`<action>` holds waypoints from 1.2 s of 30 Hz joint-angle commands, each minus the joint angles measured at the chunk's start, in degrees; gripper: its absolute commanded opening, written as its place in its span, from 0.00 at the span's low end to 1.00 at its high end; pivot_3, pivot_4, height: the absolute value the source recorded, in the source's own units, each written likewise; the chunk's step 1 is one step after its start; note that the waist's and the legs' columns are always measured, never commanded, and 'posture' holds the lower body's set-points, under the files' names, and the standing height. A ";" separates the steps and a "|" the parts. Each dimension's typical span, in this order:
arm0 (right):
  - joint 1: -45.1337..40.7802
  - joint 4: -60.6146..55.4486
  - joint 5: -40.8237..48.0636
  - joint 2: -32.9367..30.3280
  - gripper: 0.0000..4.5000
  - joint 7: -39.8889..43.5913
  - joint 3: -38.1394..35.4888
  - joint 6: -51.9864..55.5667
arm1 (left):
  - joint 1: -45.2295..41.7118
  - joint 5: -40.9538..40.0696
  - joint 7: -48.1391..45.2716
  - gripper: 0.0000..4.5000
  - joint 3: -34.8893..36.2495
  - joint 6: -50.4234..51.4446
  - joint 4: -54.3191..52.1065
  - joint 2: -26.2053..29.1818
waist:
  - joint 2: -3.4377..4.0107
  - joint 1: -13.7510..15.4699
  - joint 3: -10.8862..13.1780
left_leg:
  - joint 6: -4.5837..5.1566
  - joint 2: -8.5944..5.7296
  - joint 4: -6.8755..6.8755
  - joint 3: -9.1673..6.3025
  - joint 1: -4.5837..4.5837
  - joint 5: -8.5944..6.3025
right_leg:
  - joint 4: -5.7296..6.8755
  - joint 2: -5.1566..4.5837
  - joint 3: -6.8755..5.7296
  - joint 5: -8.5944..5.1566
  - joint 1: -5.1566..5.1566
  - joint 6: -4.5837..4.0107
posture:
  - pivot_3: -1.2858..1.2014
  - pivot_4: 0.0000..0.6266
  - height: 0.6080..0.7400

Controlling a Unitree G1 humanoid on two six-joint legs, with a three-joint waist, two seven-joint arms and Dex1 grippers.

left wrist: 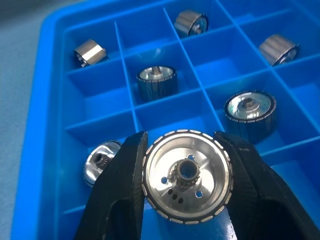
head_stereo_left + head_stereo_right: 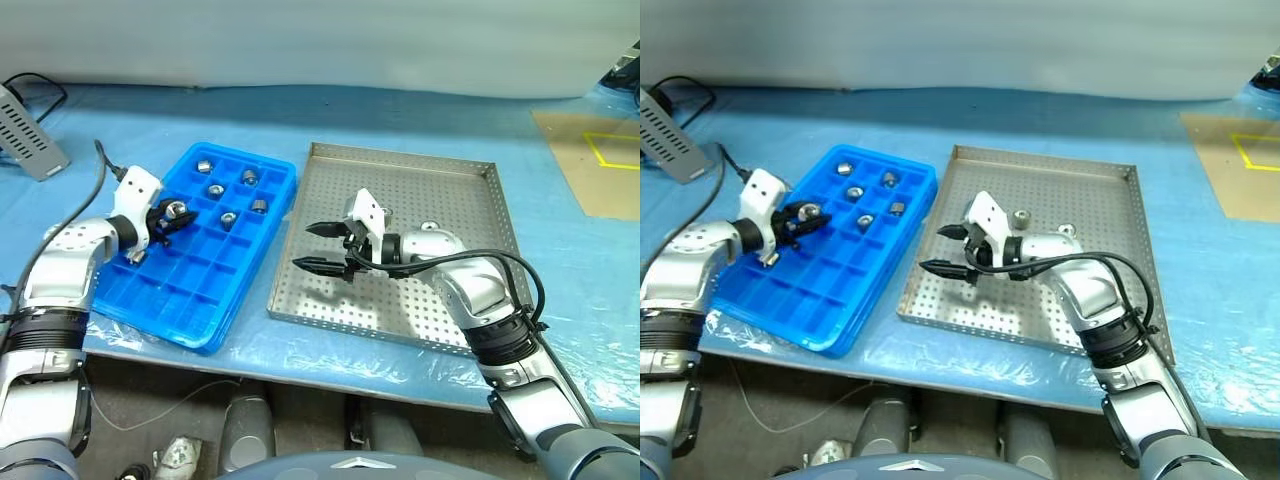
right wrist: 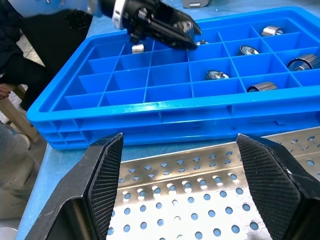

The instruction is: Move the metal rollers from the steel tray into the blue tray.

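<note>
The right gripper hovers above the left part of the steel tray, at centre frame, its fingers spread wide with nothing between them, pointing toward the blue tray. Two metal rollers rest on the perforated floor behind it, toward the far rim. At left frame, the left gripper is over the blue tray, fingers clamped on one roller by its ribbed rim; the roller's bore axis runs along the fingers, its open face turned toward the wrist. Further rollers occupy separate far compartments, some lying on their sides, some tilted. Both trays stand side by side on the blue worktop.
</note>
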 commanded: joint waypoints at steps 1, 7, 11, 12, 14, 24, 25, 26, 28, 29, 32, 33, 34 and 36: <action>-0.34 -2.76 0.58 -0.08 0.84 -0.59 -1.43 0.09 | 0.21 0.09 -1.33 0.39 -1.10 -1.71 -0.47 -0.79 | 0.00 0.09 0.00 | 0.00 0.00 0.01 0.00 -0.01 -0.01 | -0.02 -0.01 0.00 0.00 0.00 0.00 | 0.50 0.24 1.00; 0.53 -3.22 0.77 -0.91 0.84 -0.90 -1.85 0.28 | 2.74 0.59 -2.78 0.39 -1.20 -1.73 -0.98 0.32 | 0.00 0.20 0.00 | 0.02 -0.03 0.11 0.06 0.26 -0.03 | -0.03 -0.11 0.07 -0.16 0.27 -0.23 | 0.50 0.24 1.00; 0.47 -1.71 0.57 -1.49 0.84 -0.29 -2.40 -0.71 | 3.32 -0.79 -3.43 0.39 0.61 -0.78 -0.77 0.84 | 0.00 0.19 0.00 | 0.03 -0.02 0.11 0.06 0.56 -0.03 | 0.13 -0.11 0.12 -0.17 0.43 -0.22 | 0.50 0.24 1.00; 0.42 -1.30 0.49 -1.55 0.84 -0.13 -2.44 -0.98 | 3.42 -0.55 -3.28 0.39 0.48 -0.96 -0.33 0.91 | 0.00 0.17 0.00 | 0.02 -0.02 0.12 0.06 0.60 -0.02 | 0.20 -0.11 0.14 -0.17 0.43 -0.23 | 0.50 0.24 1.00; 0.24 -0.31 0.10 -1.59 0.84 0.18 -2.35 -1.70 | 3.67 0.76 -2.83 0.39 -0.55 -2.17 0.89 0.87 | 0.00 0.14 0.00 | 0.00 -0.02 0.12 0.06 0.68 -0.01 | 0.32 -0.10 0.17 -0.17 0.42 -0.23 | 0.50 0.24 1.00; 2.35 -0.83 -0.85 -1.86 0.84 0.02 -2.06 -3.31 | 1.44 -0.09 -1.91 0.67 -0.86 -1.94 0.30 -1.01 | 0.02 0.29 -0.02 | 0.00 -0.04 0.19 0.06 0.67 -0.01 | 0.41 -0.11 0.21 -0.17 0.42 -0.24 | 0.49 0.24 1.00; 2.68 -1.24 -0.87 -1.87 0.84 -0.15 -2.09 -3.18 | 0.79 -0.16 -1.90 0.67 -0.82 -2.25 -0.04 -1.11 | 0.02 0.32 -0.02 | 0.01 -0.05 0.19 0.06 0.66 -0.01 | 0.40 -0.11 0.21 -0.17 0.41 -0.24 | 0.49 0.24 1.00; 2.96 -1.61 -0.90 -1.85 0.84 -0.37 -2.14 -3.02 | -0.11 -0.55 -2.08 0.67 -0.71 -2.14 -0.49 -1.30 | 0.02 0.30 -0.02 | 0.01 -0.05 0.20 0.06 0.63 -0.01 | 0.39 -0.11 0.21 -0.17 0.41 -0.24 | 0.49 0.24 1.00; 3.24 -2.17 -0.94 -1.96 0.84 -0.76 -2.35 -2.71 | -1.80 -1.89 -3.57 0.67 -0.74 -1.34 -2.24 -1.73 | 0.01 0.29 -0.01 | 0.01 -0.05 0.21 0.05 0.58 0.00 | 0.40 -0.11 0.20 -0.17 0.37 -0.24 | 0.49 0.24 1.00; 3.22 -2.37 -0.83 -2.05 0.84 -0.94 -2.61 -2.50 | -2.69 -2.65 -4.55 0.67 -0.88 -0.84 -3.45 -2.03 | 0.01 0.29 -0.01 | 0.01 -0.03 0.22 0.04 0.55 0.00 | 0.40 -0.10 0.18 -0.17 0.36 -0.24 | 0.49 0.24 1.00; 2.22 -2.75 0.27 -2.83 0.84 -1.64 -5.00 -1.30 | -7.95 -4.69 -5.92 0.67 -1.76 1.00 -5.08 -4.78 | 0.00 0.46 -0.01 | 0.01 -0.04 0.23 0.04 0.53 0.00 | 0.40 -0.11 0.18 -0.17 0.36 -0.24 | 0.48 0.24 1.00; 1.67 -2.81 0.85 -3.25 0.84 -1.92 -6.27 -0.66 | -10.41 -4.33 -5.80 0.67 -2.65 0.89 -3.97 -6.18 | 0.01 0.53 0.00 | 0.02 -0.05 0.25 0.05 0.52 0.00 | 0.40 -0.11 0.18 -0.17 0.37 -0.24 | 0.48 0.24 1.00; 1.25 -2.89 1.22 -3.79 0.84 -2.03 -7.26 -0.14 | -12.62 -3.56 -5.69 0.67 -3.58 0.08 -2.36 -7.52 | 0.01 0.58 0.00 | 0.02 -0.08 0.25 0.05 0.49 0.01 | 0.40 -0.13 0.19 -0.17 0.37 -0.24 | 0.48 0.24 1.00; 0.93 -3.26 1.48 -5.22 0.84 -2.43 -9.09 0.63 | -17.71 -1.53 -5.71 0.67 -6.15 -2.58 3.01 -11.34 | 0.00 0.45 0.00 | 0.06 -0.12 0.31 0.06 0.49 0.02 | 0.40 -0.17 0.23 -0.17 0.39 -0.24 | 0.46 0.24 1.00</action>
